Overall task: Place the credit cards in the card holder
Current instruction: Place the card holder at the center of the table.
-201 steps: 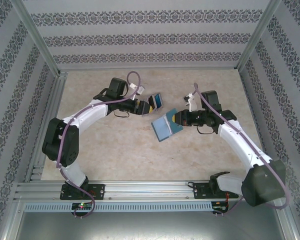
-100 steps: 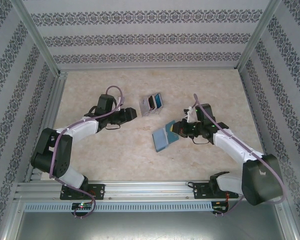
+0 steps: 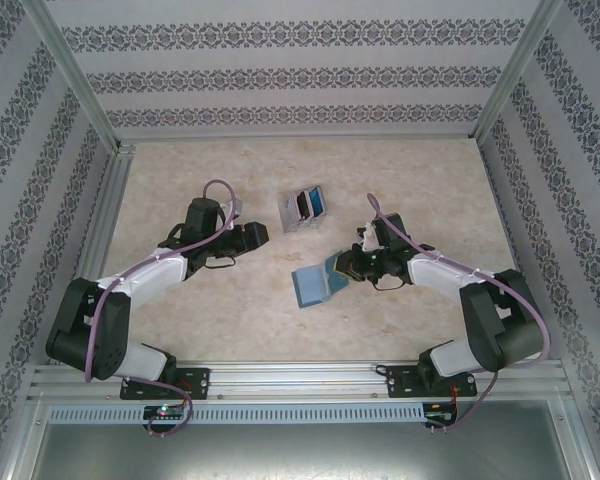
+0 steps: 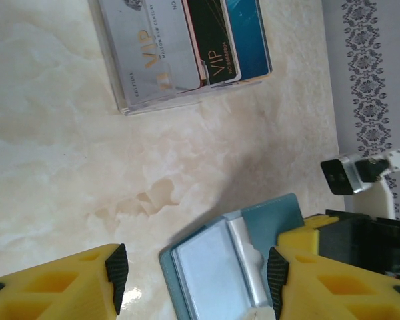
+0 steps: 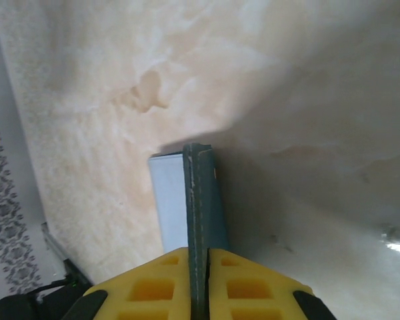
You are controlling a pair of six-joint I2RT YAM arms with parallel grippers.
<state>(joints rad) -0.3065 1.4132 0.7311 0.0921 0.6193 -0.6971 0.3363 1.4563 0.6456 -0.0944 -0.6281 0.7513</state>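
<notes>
Left gripper (image 3: 263, 233) (image 4: 197, 270): jaws partly apart with nothing between them, low over the beige marbled tabletop (image 3: 230, 320).
Right gripper (image 3: 342, 266) (image 5: 199, 257): closed tight on one edge of the card holder.
Card holder: small flat teal bifold wallet (image 3: 313, 285) (image 4: 213, 267) (image 5: 200, 193), pale inner pocket showing. It juts from the right gripper toward the left arm; I cannot tell whether its free end touches the tabletop.
Credit cards (image 3: 310, 203) (image 4: 213, 40): thin plastic, one pale with gold "VIP" lettering, one dark, one blue, overlapping.
Card stand: clear upright holder (image 3: 292, 210) (image 4: 160, 103) containing all three cards, just beyond the wallet, apart from both grippers.
</notes>
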